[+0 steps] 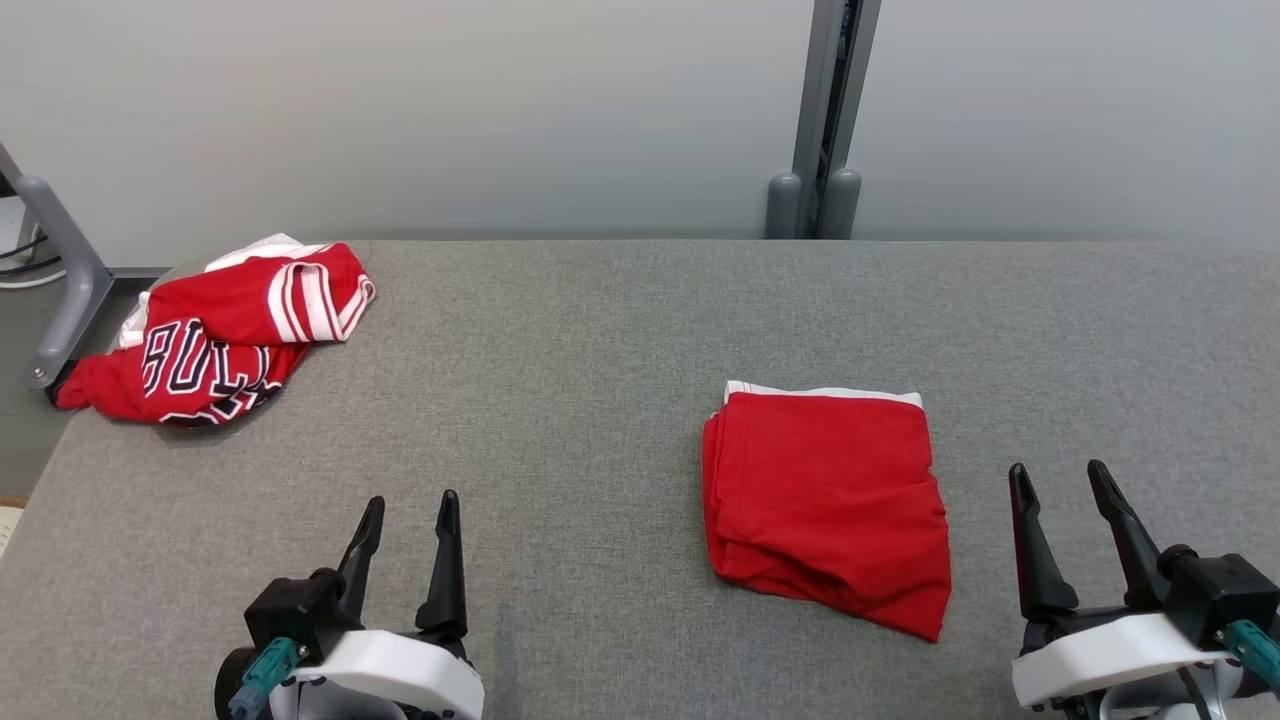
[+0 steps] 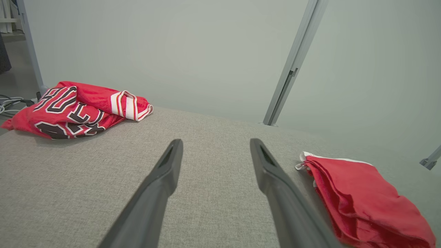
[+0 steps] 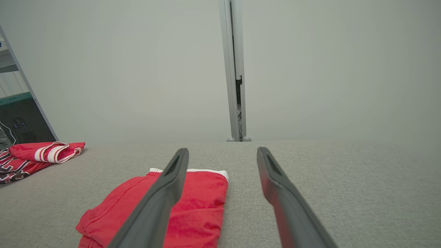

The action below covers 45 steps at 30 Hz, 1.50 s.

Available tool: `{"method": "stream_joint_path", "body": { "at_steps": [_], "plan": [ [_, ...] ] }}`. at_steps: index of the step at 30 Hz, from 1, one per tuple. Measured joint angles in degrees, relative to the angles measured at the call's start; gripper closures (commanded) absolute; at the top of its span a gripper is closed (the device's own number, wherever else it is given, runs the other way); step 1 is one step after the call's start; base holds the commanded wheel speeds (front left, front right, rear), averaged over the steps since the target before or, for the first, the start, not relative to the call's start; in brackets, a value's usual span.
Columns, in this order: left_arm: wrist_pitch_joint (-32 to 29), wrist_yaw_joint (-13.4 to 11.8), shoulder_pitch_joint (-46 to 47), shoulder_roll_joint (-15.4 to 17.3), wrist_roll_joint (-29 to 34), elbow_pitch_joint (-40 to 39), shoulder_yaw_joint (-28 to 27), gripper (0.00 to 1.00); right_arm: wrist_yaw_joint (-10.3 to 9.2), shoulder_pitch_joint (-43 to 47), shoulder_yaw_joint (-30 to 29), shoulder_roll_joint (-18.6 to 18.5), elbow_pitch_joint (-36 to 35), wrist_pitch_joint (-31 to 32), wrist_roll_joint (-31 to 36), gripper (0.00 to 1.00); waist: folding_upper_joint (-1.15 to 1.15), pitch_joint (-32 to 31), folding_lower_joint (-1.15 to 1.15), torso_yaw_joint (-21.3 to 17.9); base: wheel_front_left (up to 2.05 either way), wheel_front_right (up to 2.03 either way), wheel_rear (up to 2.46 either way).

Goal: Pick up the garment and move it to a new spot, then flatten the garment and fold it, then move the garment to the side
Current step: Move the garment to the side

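Grey table (image 1: 600,330), folded red garment (image 1: 825,490), crumpled jersey (image 1: 215,340) reading "BUL", left tool (image 1: 412,498) and right tool (image 1: 1057,467) both spread

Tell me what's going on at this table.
Nothing is being handled at the moment. The left pincer and right pincer both stand open and empty at the near edge of the grey table. A red folded garment lies on the table between them, nearer the right pincer. A crumpled red jersey sits at the far left corner, not yet flattened or folded.
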State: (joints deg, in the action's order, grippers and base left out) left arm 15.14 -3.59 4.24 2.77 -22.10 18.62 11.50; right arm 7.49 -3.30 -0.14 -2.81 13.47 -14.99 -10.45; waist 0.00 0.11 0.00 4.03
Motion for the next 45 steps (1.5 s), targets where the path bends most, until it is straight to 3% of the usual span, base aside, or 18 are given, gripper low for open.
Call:
{"method": "stream_joint_path", "body": {
  "at_steps": [11,17,26,30,37,45],
  "plan": [
    [0.0,-0.11,0.02,0.0,0.08,0.0,0.21,0.0,0.0,-1.19,0.34,0.02,1.4,0.13,0.88,0.0,0.0,0.07,0.0,0.1,0.0,0.0,0.0],
    [0.0,-0.18,0.47,0.0,-0.11,-0.18,0.82,0.0,0.0,-4.38,1.34,-1.04,4.34,6.86,-0.49,0.0,0.0,0.78,0.0,0.75,0.0,0.0,0.0],
    [0.0,-0.19,1.68,0.0,-0.87,-0.53,1.66,0.0,0.0,-12.52,8.21,-10.6,10.77,26.15,-9.84,0.0,0.0,3.44,0.0,2.71,0.0,0.0,0.0],
    [0.0,-0.18,2.08,0.03,-1.21,-0.57,1.9,0.0,0.0,-15.08,11.23,-13.69,12.34,31.81,-15.56,0.0,0.0,4.85,0.0,3.87,0.0,0.0,0.0],
    [0.0,-0.16,3.19,0.01,-1.22,-0.66,2.2,0.0,0.0,-18.23,14.85,-17.13,15.52,36.96,-24.54,0.0,0.0,7.55,0.0,5.78,0.0,0.0,0.0],
    [0.0,0.0,3.37,0.01,-1.08,-0.42,1.93,0.0,0.0,-20.79,17.47,-17.15,20.08,40.1,-32.34,0.0,0.0,8.62,0.0,6.41,0.0,0.0,0.0]
  ]
}}
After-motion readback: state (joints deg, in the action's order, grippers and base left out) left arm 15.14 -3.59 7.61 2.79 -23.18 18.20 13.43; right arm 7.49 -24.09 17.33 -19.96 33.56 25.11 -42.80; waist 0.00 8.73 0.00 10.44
